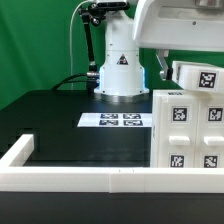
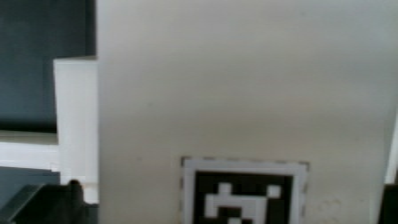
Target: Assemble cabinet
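We list a black counter (image 1: 60,120) carrying the cabinet (image 1: 188,135), a large white tagged box at the exterior view's right, just beside the white border rail (image 1: 60,178). A smaller tagged block (image 1: 196,76) sits above it by the end effector (image 1: 165,66). We cannot tell whether the fingers are closed on the block.

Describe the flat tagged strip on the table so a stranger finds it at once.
Find the robot's white base at the far edge of the black table. Just in front of it lies the marker board, thin and white. Unlike the tall tagged cabinet on the exterior view's right, it lies flat.
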### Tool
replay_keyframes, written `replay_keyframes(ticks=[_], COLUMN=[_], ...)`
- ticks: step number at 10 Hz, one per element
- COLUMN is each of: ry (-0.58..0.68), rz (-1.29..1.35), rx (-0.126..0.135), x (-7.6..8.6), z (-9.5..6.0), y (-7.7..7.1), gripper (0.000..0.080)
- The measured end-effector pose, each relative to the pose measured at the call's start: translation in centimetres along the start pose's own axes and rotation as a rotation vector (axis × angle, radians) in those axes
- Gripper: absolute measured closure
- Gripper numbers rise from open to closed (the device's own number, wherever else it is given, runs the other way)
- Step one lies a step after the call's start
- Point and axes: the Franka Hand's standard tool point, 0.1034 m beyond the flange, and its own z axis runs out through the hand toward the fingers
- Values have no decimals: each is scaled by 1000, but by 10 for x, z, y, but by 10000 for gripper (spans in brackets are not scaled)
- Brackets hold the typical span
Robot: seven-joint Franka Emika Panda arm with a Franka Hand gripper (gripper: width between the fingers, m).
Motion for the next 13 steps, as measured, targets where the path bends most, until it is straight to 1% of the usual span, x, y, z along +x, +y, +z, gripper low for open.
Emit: replay_keyframes(ticks=[1, 4, 5, 6, 7, 8, 9, 11, 13], ry=[-1, 0, 12, 37, 70, 139, 166, 164, 152], rz=[0, 0, 1, 3, 6, 12, 6, -1, 0], rx=[0, 0, 2, 8, 14, 25, 32, 32, 29], x=[0, 0, 1, -2, -5, -9, -17, -17, -18], z=[0, 0, -8, -18, -21, -23, -23, -21, -15], y=[0, 0, 3, 4, 2, -4, -3, 5, 9], gripper=[4, 2, 2, 2, 2, 2, 2, 2, 2])
